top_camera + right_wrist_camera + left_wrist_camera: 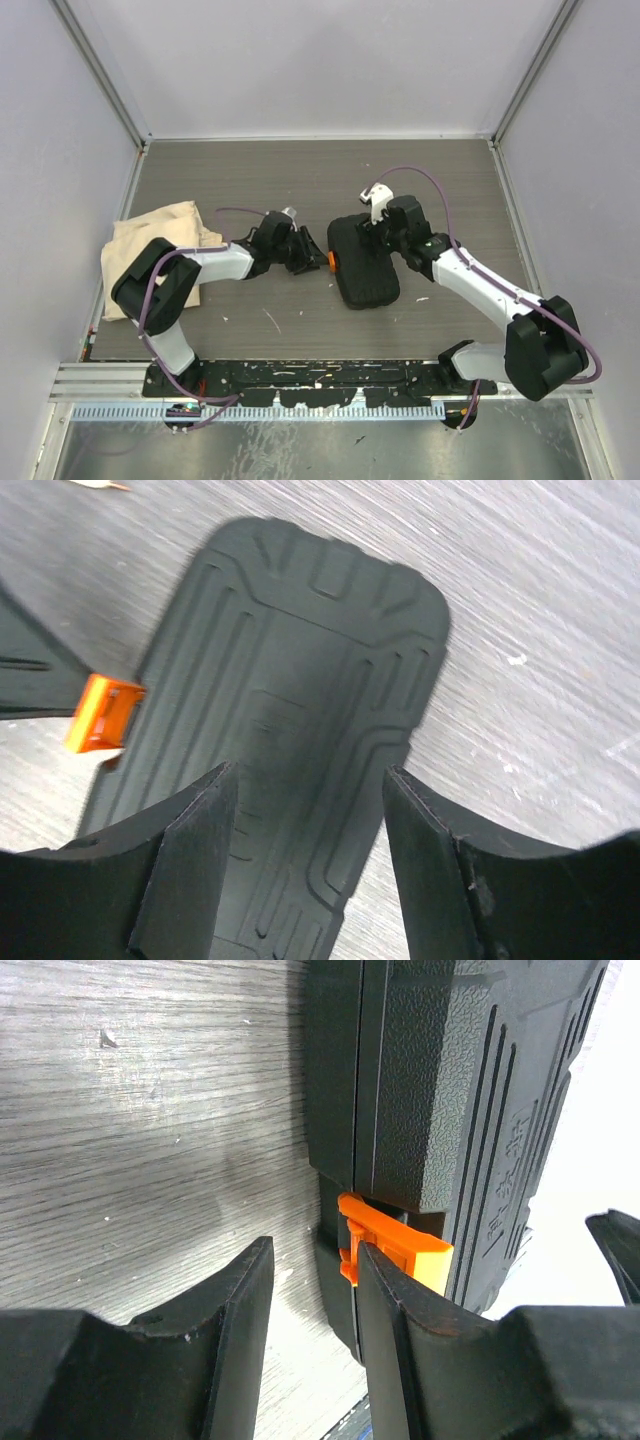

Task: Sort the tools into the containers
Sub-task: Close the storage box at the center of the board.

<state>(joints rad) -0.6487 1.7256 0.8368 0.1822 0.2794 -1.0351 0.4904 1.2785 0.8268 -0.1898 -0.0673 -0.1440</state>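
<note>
Jaws of the left gripper (pixel 312 1260) are standing partly spread with table and the case edge between them, one finger (pixel 385 1310) touching the orange latch (pixel 405 1250) on the closed black tool case (pixel 440 1080). Right gripper (pixel 310 780) jaws are gaping wide over the case lid, gripping nothing. Beige cloth bag (pixel 150 245) is lying well to the left of the left jaws.
</note>
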